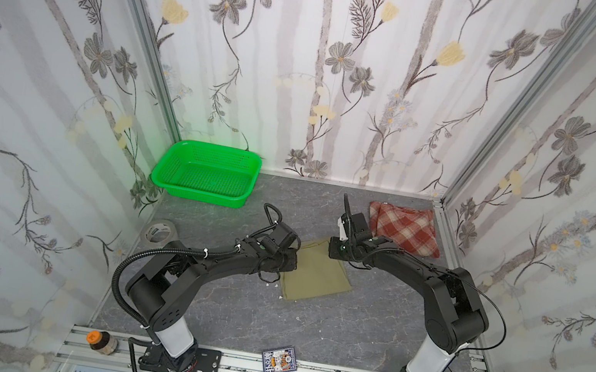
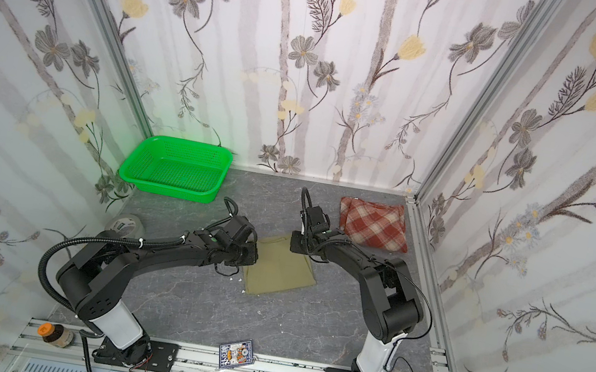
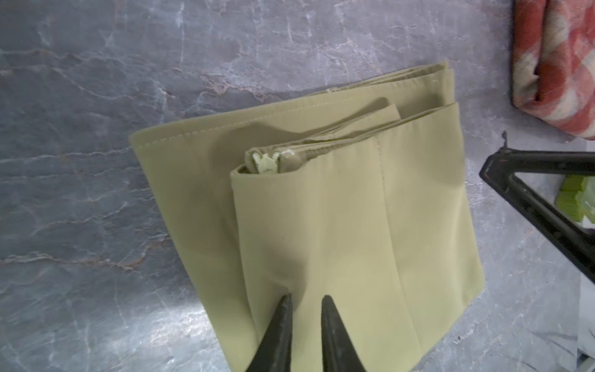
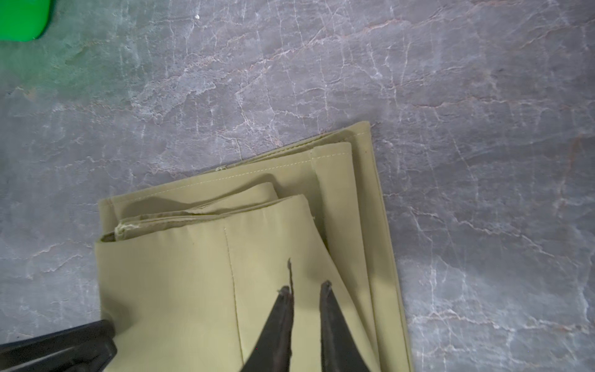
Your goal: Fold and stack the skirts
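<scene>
Left gripper [image 3: 307, 296] and right gripper [image 4: 306, 286] narrowly parted over khaki [image 3: 338, 225]; I hold nothing.
Plaid [image 1: 405, 228] lies upper right, nearer right gripper.

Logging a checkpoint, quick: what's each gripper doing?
Left gripper: slightly open, holding nothing, over khaki skirt.
Right gripper: slightly open, holding nothing, same skirt.
</scene>
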Robot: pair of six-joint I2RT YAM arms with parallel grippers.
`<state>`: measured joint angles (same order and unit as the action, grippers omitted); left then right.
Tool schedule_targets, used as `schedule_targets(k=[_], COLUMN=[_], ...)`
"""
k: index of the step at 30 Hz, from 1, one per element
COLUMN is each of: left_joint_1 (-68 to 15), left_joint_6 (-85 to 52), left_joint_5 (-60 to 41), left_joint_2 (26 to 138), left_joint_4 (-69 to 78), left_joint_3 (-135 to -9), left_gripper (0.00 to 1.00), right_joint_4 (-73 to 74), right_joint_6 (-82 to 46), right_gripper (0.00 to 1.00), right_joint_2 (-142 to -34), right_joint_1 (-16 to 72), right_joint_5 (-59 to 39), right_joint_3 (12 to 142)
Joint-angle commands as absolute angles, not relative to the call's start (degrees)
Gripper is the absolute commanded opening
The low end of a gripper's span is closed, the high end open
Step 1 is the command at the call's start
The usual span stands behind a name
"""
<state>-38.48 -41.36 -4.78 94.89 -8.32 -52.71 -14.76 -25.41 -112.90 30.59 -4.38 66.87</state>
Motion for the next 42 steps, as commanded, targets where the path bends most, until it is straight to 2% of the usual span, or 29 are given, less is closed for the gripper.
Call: schedule_targets(k=[1,14,27,35,42], left_joint_1=[-38.4,-36.4,-33.7,-33.7,-33.7], left_joint_6=[-42.0,-38.6,-33.6,-33.3,-33.2], left_joint_5=[-2.5,-1.1,0.6,0.8,0.8], left_joint_2=[96.4,99.8,101.7,95.3,99.6], left_joint_4=[-8.1,-8.2,-8.2,-8.1,-7.8], left_joint_3=[-52.9,-53.7,-58.1,-57.9,-61.2], left_gripper=[0.18,0.18,0.17,0.18,0.17], right_joint_4=[-12.6,-11.7,-6.1,-9.5,-9.8], right_joint_6=[-24.1,-26.1,-37.4,-34.0,-31.8], right_gripper=[0.19,0.17,0.16,0.18,0.17], right_joint_2=[-114.7,-118.4,-108.1,-104.3,-109.6], right_joint_1=[30.1,27.4,27.4,27.5,27.5], right_joint_5=[-4.9,-5.2,-11.3,-9.5,-8.1], right_joint_3=[67.5,65.5,53.7,59.1,62.8])
